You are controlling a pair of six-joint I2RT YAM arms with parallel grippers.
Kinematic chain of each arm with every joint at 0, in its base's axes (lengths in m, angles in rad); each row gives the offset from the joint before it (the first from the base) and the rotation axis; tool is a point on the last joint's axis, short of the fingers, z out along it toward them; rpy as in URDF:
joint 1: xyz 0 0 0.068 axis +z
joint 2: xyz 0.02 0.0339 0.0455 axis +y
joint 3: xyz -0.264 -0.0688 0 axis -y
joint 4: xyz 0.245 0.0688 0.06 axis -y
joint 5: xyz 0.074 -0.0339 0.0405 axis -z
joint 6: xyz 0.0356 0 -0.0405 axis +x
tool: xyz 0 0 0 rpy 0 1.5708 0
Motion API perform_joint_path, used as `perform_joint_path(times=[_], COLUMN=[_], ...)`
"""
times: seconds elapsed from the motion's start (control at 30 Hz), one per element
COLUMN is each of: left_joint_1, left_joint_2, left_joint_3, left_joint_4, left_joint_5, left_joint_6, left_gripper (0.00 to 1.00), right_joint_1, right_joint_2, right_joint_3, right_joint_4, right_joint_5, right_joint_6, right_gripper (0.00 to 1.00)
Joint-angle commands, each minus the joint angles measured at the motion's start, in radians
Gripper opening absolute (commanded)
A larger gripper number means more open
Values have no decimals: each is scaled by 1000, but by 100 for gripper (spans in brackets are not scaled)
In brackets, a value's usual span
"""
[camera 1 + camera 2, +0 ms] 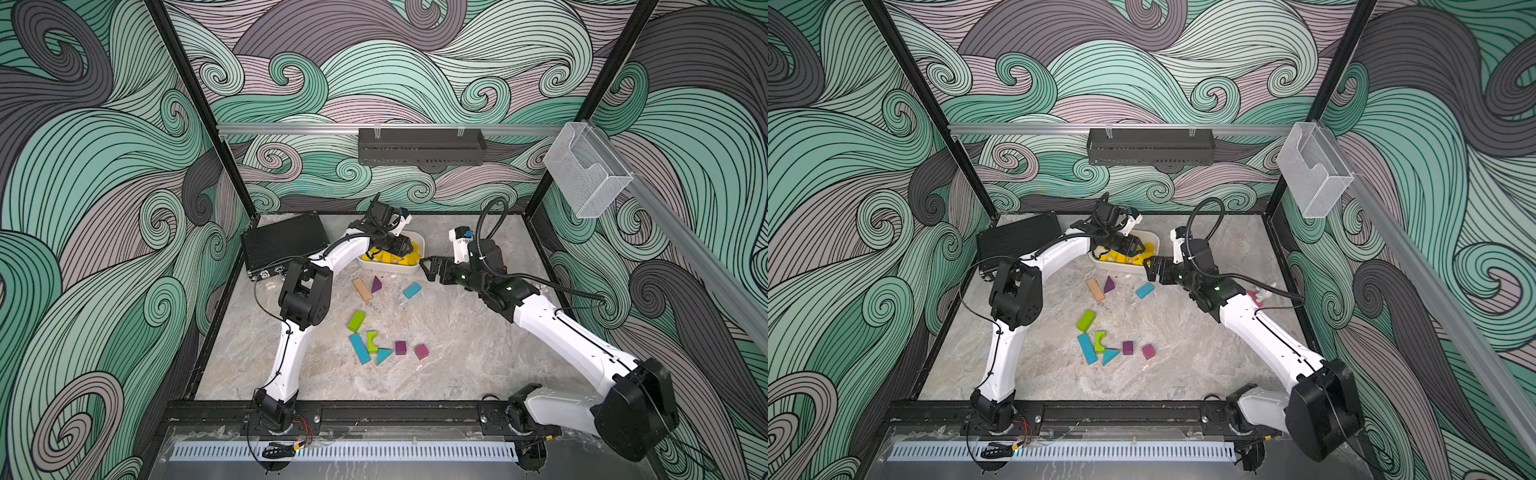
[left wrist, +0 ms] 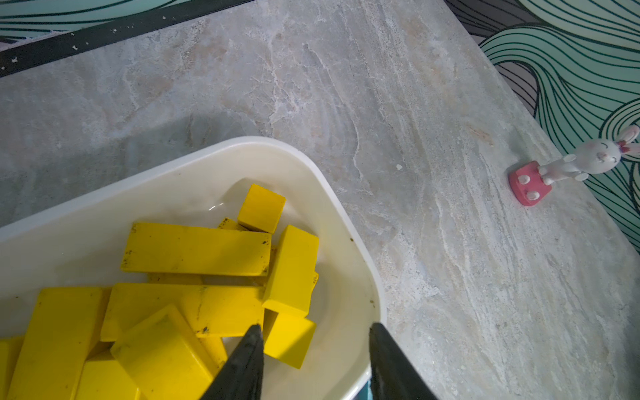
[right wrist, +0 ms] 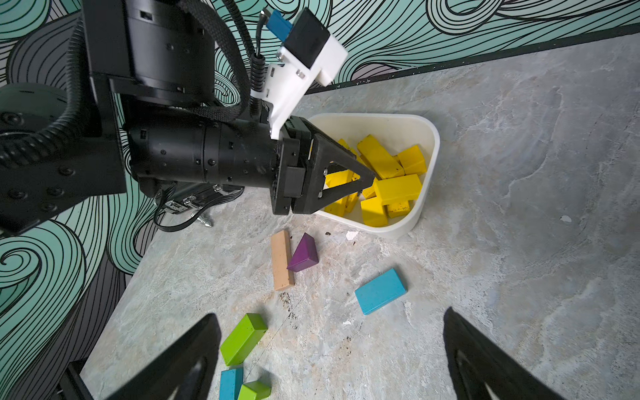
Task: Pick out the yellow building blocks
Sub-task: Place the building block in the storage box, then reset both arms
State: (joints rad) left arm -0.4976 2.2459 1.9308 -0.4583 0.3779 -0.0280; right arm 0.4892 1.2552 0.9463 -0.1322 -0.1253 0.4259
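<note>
Above yellow building blocks (image 2: 195, 249): left tool (image 2: 315, 327) part-open — empty | right tool (image 3: 329, 313) wide-open — empty

Yellow blocks (image 2: 195, 249) heaped uncountably, three blue blocks (image 1: 412, 290), two lime (image 1: 356, 321), two purple (image 1: 376, 284), one magenta (image 1: 421, 351), one tan (image 1: 362, 289)

The left gripper (image 2: 316, 327) is positioned above one corner of a white tray (image 2: 346, 214). Its two black fingertips (image 2: 249, 356) stand apart with a clear gap between them, and nothing is clamped in that gap. The tray holds a loose pile of yellow blocks (image 2: 195, 249), mostly long bars lying across one another at different angles. One yellow cube (image 2: 261, 207) sits at the edge of the pile, nearest the rounded corner. The tray rests on a grey marbled tabletop (image 2: 381, 86). A white rabbit figurine (image 2: 595, 156) on a red base (image 2: 528, 183) stands well apart from the tray, beside a wave-patterned wall (image 2: 571, 52). A black strip (image 2: 104, 31) borders the tabletop.
</note>
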Motion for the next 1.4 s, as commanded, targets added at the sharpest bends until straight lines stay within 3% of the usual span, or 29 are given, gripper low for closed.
perform_joint_path(times=[0.0,0.1,0.2,0.3,0.47,0.57,0.73,0.87,1.0,1.07,1.23,1.37], left_joint_1=[2,4,5,24,91,144,249,299,360,382,420,451], left_joint_2=[-96,-216,-381,-582,-944,-1057,-1077,-1063,-1005,-981,-933,-896], left_joint_3=[-4,-74,-193,-436,-873,-1078,-1305,-1474,-1514,-1481,-1514,-1520], left_joint_4=[-23,1,49,219,441,522,639,830,879,845,1018,1075], left_joint_5=[-10,-44,-225,-464,-655,-776,-859,-851,-809,-714,-433,-365], left_joint_6=[-1,37,65,127,155,148,51,29,24,39,123,151], left_gripper=[49,48,48,47,49,58,59,59,60,60,60,60], right_joint_1=[-5,-4,-8,-29,-151,-262,-386,-414,-419,-419,-449,-510], right_joint_2=[-25,-24,-25,-30,-65,-49,7,-29,-33,-14,91,273], right_joint_3=[-6,-6,-29,-100,-254,-326,-485,-537,-506,-589,-699,-750], right_joint_4=[11,26,94,226,443,490,684,753,579,728,1099,1373], right_joint_5=[1,7,87,253,420,468,502,377,383,313,89,2], right_joint_6=[-4,-3,-23,-98,-256,-277,-291,-367,-403,-432,-497,-453], right_gripper=[99,99,100,100,100,100,100,100,100,99,100,100])
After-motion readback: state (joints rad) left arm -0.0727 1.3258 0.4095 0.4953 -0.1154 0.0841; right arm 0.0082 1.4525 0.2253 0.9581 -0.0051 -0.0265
